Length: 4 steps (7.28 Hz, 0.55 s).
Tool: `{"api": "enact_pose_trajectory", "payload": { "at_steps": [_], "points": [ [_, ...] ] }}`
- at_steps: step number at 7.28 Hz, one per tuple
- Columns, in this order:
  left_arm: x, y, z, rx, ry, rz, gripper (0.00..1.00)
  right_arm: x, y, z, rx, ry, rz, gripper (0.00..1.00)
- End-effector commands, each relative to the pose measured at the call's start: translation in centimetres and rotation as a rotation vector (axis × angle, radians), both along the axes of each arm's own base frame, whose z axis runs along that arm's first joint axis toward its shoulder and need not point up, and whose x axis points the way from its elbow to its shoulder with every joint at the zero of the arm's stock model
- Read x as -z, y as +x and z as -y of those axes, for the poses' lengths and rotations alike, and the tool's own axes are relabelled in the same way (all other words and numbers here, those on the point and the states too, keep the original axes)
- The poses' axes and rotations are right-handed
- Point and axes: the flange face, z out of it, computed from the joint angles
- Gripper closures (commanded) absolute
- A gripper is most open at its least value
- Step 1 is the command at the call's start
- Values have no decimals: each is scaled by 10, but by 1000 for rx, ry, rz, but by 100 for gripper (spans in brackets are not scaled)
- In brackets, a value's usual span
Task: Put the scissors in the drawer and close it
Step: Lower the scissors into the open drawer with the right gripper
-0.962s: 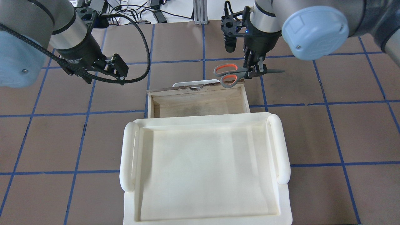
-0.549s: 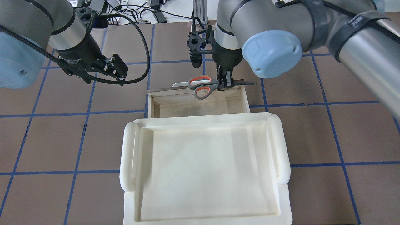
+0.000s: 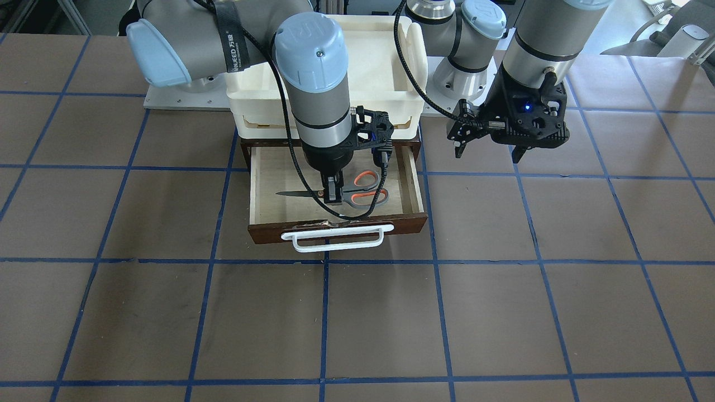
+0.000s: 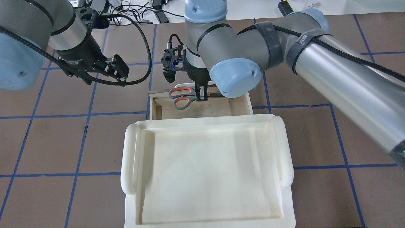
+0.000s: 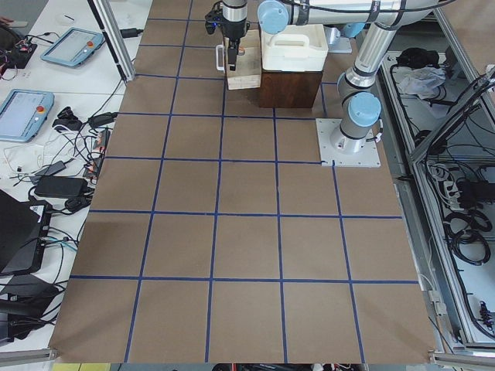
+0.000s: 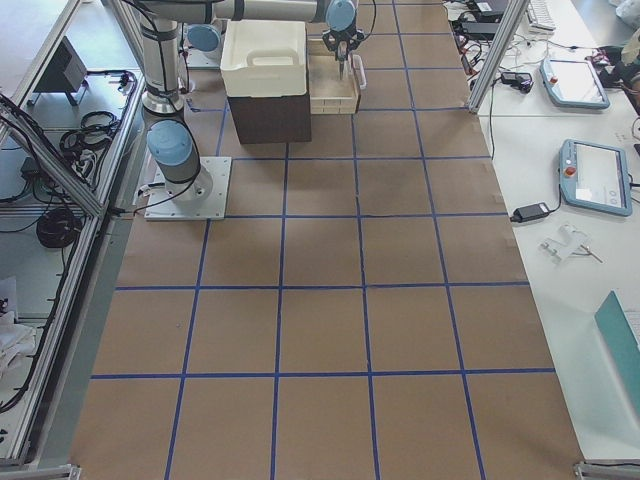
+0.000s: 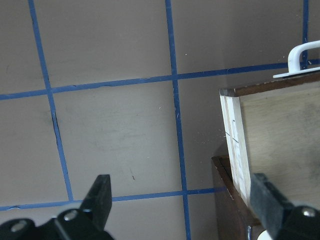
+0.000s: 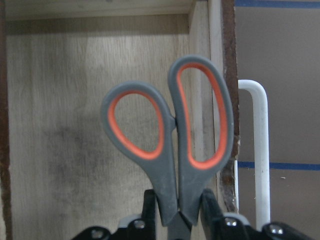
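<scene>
The scissors [image 3: 357, 195] are gripped near the pivot by the right tool [image 3: 333, 196], whose fingers are closed on the shanks just below the loops. They are held level over the open drawer [image 3: 411, 180], with the blades along its width. The drawer floor is not yet touched.

In the right wrist view one loop is seen over the front wall, beside the white handle [image 3: 333, 241]. The scissors are therefore best moved slightly deeper, lowered flat, and released with only a small parting of the fingers.

Room is left between the blade tip and one side wall, and between the loops and the other. Behind, the wrist is close to the cream tray [image 4: 286, 148], so a straight upward withdrawal is advised.

The left tool [image 7: 182, 200] is spread wide and empty, over bare table [image 3: 503, 279] just beside the drawer's corner. The handle is left free for the closing push.
</scene>
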Motion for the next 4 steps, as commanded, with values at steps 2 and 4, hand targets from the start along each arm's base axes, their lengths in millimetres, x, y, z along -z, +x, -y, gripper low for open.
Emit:
{"api": "enact_pose_trajectory", "payload": {
  "at_steps": [2, 4],
  "points": [
    [0, 0, -1, -2, 1, 0, 0, 17, 11, -7, -20, 26, -11, 100],
    [-1, 1, -1, 1, -2, -1, 0, 23, 11, -10, -35, 33, -22, 100]
  ]
}}
